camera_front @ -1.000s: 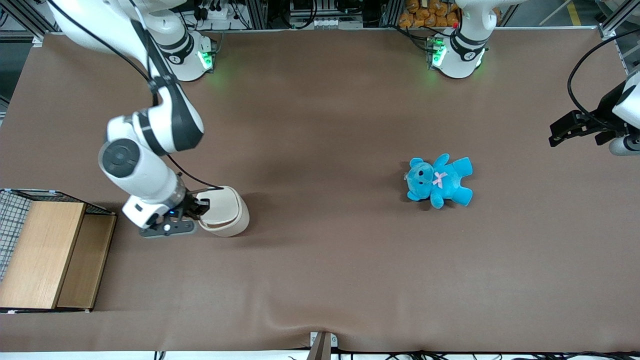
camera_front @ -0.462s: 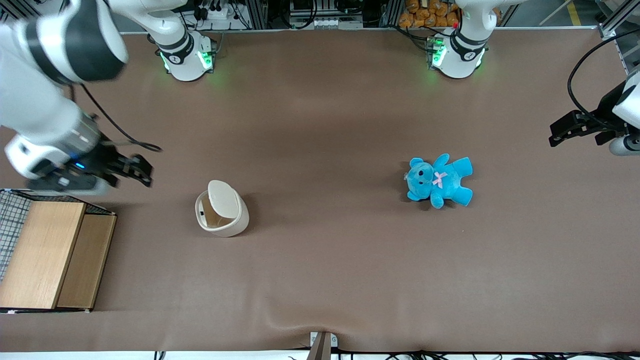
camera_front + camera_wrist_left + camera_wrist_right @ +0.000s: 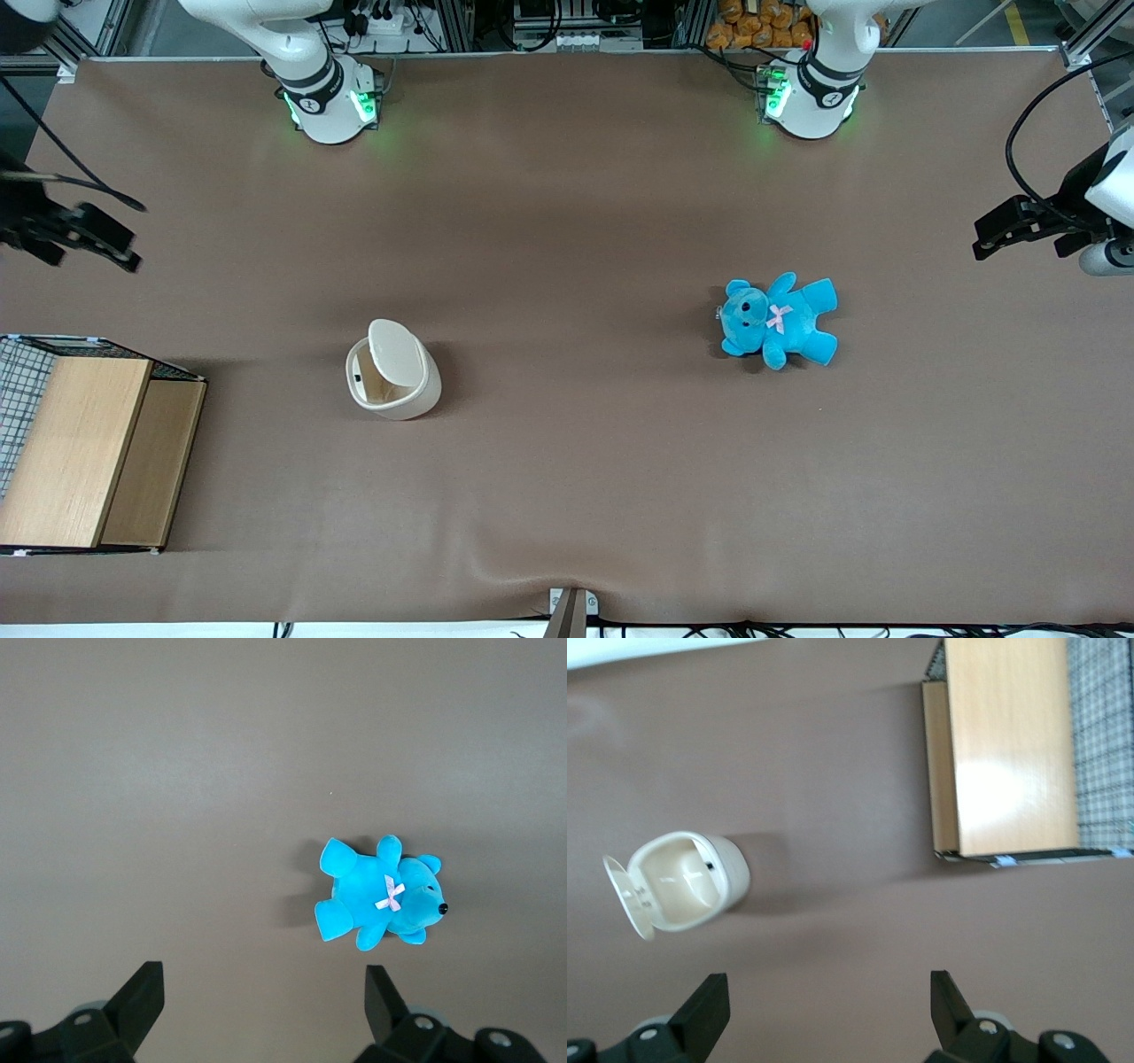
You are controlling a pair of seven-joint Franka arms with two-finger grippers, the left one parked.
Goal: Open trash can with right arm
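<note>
The trash can (image 3: 393,379) stands on the brown table (image 3: 567,461) with its flat hinged lid (image 3: 396,350) swung up and back, so the cream hollow inside shows; the right wrist view (image 3: 678,881) confirms this, looking straight into the open mouth with the lid tipped off to one side. By that showing, the opening itself looks done, and what is left seems only to be parking the right arm (image 3: 292,49). Its gripper (image 3: 84,239) hangs well apart from the can, out at the working arm's edge of the table and farther from the front camera than the can. Its fingers (image 3: 704,1010) are spread wide with nothing between them. The wooden box with wire mesh (image 3: 84,447) sits nearer the front camera than the gripper, at that same end of the table, apart from the can. The blue teddy (image 3: 778,321) lies much farther from the gripper, toward the parked arm's end. Most of the arm between base and gripper is cut off by the front view's edge, and the lid's hinge cannot be made out.
</note>
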